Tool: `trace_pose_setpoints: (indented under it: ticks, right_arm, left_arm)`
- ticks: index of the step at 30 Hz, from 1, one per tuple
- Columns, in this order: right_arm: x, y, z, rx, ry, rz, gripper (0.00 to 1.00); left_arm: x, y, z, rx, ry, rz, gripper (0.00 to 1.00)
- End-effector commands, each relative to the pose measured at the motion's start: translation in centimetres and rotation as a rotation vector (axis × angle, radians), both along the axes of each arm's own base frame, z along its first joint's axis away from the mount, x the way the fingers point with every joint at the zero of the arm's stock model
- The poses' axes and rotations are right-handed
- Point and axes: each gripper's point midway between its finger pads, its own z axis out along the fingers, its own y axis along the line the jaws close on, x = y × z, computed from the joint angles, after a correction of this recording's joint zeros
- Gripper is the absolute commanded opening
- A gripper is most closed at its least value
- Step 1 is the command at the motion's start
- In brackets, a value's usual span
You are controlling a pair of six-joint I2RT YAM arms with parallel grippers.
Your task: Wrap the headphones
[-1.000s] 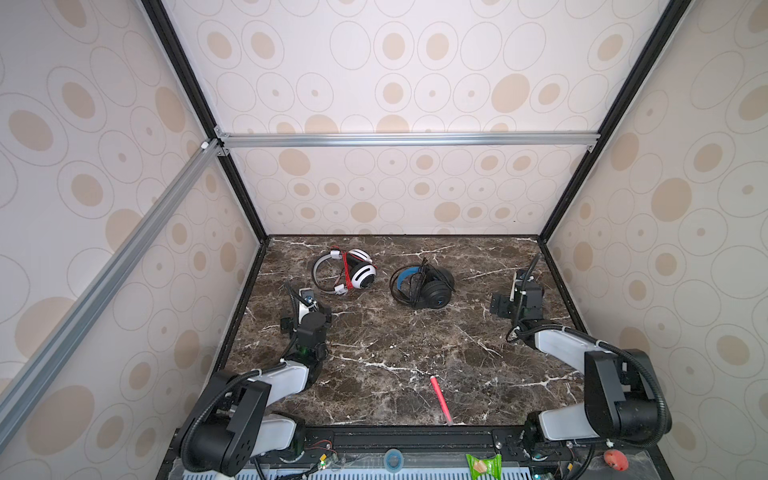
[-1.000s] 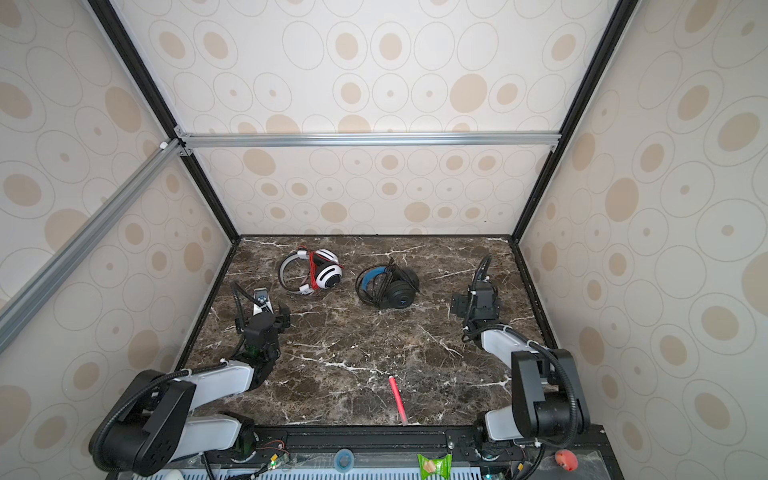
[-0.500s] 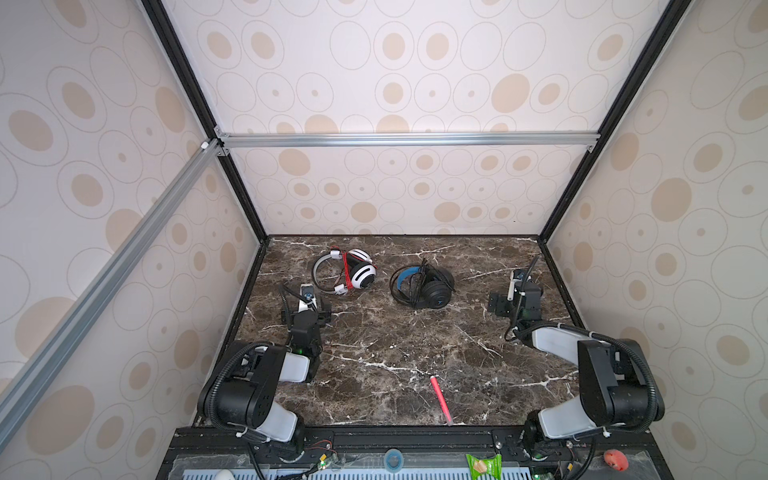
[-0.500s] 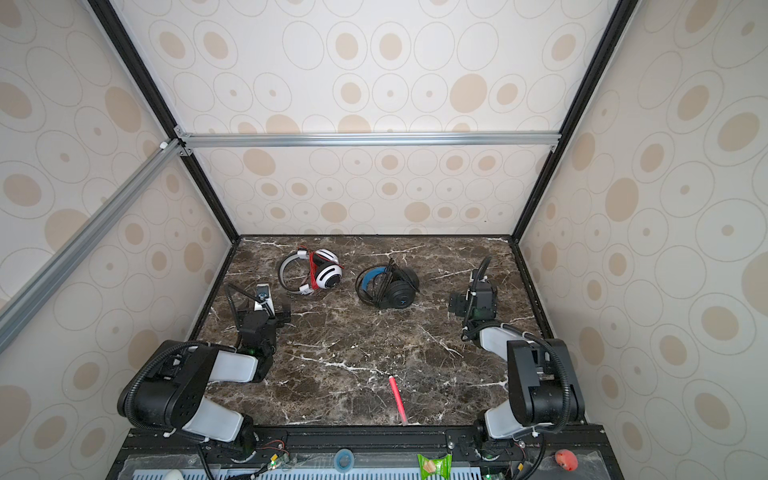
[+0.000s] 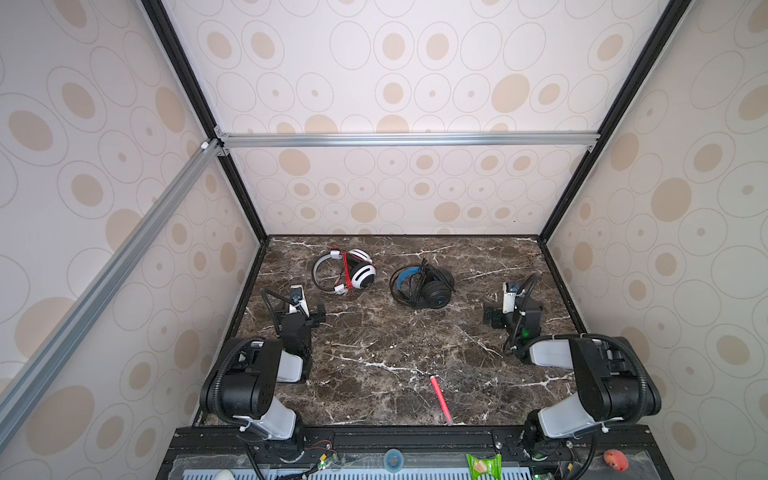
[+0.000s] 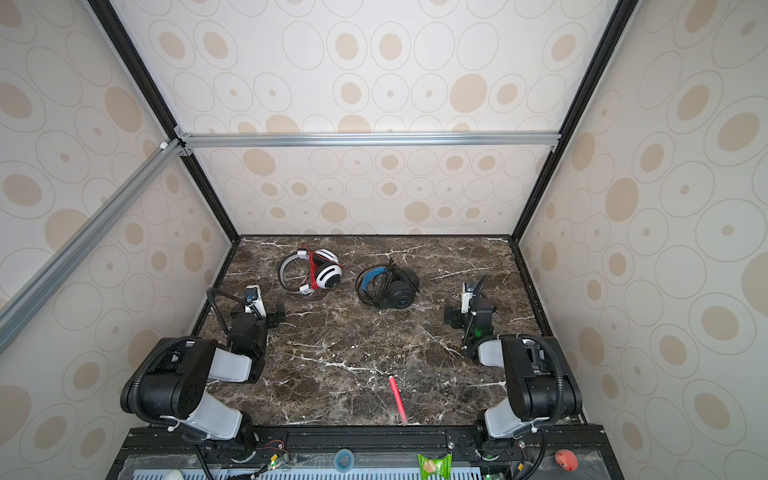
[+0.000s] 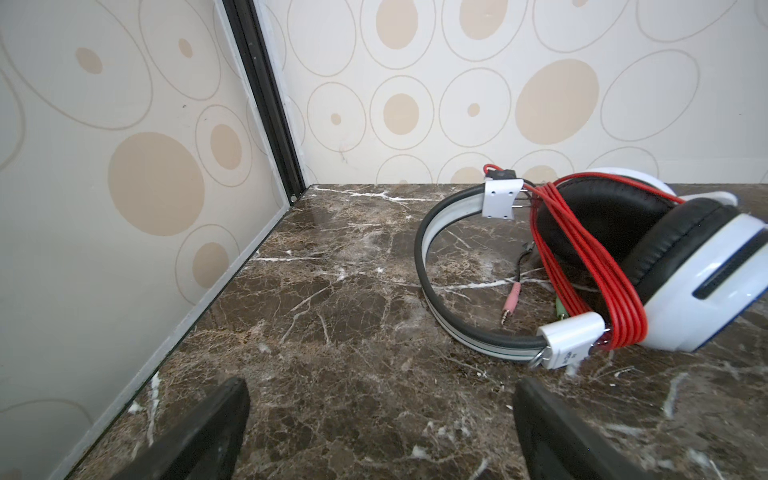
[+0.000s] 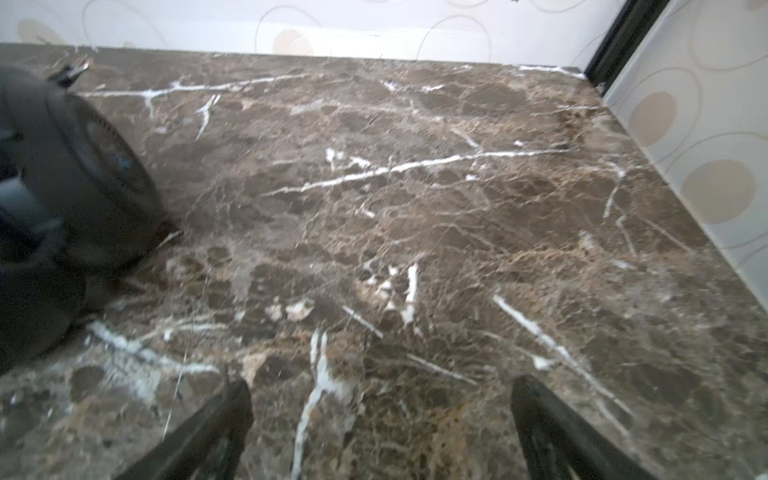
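Left gripper [image 7: 380, 399], jaws wide and empty, sits near the white headphones [image 5: 349, 274], red cord [image 7: 582, 253] wound round them, beside the black headphones [image 5: 424, 286], cord looped over; right gripper [image 8: 380, 395] equally wide, empty; 2 wraps seem done, leaving perhaps loose plugs [image 7: 510, 305] to tuck.

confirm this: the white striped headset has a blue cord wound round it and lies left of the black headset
Not quite: the thin cord wound round the white striped headset is red, not blue, as the left wrist view shows. It does lie left of the black blue-lined headset.
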Motion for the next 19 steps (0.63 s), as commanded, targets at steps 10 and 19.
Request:
trace_pose_setpoints:
  ticks: [10,19]
  right_arm:
    - [1.33,0.69,2.08,0.01,-0.083,0.048,1.0]
    - [1.16,0.65,2.15,0.009,-0.09,0.047,1.0]
  left_arm:
    - [-0.17,-0.53,1.2,-0.006,-0.069,-0.037,0.98]
    - [-0.18,-0.58,1.19,-0.005,-0.069,-0.039,0.98]
